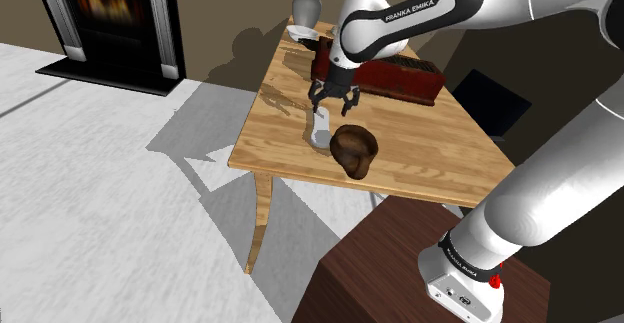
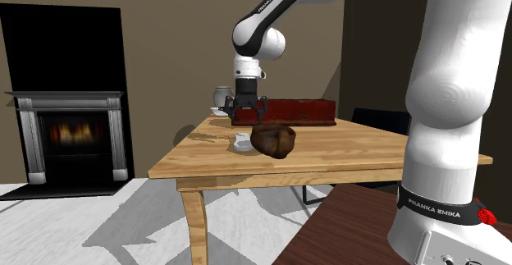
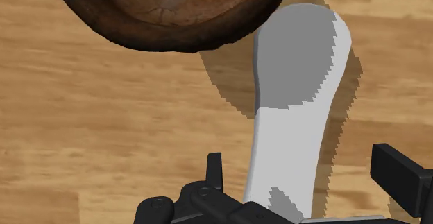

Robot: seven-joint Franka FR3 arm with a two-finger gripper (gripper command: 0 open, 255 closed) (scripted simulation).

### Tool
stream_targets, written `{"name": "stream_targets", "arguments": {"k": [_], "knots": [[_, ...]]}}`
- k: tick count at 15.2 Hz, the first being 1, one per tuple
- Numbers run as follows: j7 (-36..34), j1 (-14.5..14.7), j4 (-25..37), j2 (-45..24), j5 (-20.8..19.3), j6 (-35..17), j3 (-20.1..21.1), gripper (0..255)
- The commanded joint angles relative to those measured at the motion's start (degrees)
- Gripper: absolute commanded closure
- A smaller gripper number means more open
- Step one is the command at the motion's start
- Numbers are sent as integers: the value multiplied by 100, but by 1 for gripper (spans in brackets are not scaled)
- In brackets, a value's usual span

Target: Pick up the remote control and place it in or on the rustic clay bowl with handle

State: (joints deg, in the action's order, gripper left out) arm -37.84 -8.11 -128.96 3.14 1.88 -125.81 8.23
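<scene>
Wrist view: the gripper point(image 3: 305, 173) has its jaws spread, one on either side of the pale remote point(image 3: 295, 105) on the table point(image 3: 104, 132) — its far end lies just beside the brown bowl point(image 3: 173, 14). I'd lower straight down and close across its narrow part — centred.

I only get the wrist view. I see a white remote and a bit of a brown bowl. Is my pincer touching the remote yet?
Observer: No. In the second exterior view the pincer hangs above the remote control, with a gap of air between them.
Operator: Is there other stuff on the table I might bump?
Observer: Yes. In the shoulder view a long dark red box lies on the table, beyond the bowl and behind the arm.
</scene>
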Motion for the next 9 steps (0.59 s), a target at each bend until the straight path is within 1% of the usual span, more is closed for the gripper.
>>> {"name": "stream_targets", "arguments": {"k": [1,9], "knots": [[-291,-37,231,-391,-68,-191,-14,0],[-332,-21,2,-734,-123,-760,-16,0]]}}
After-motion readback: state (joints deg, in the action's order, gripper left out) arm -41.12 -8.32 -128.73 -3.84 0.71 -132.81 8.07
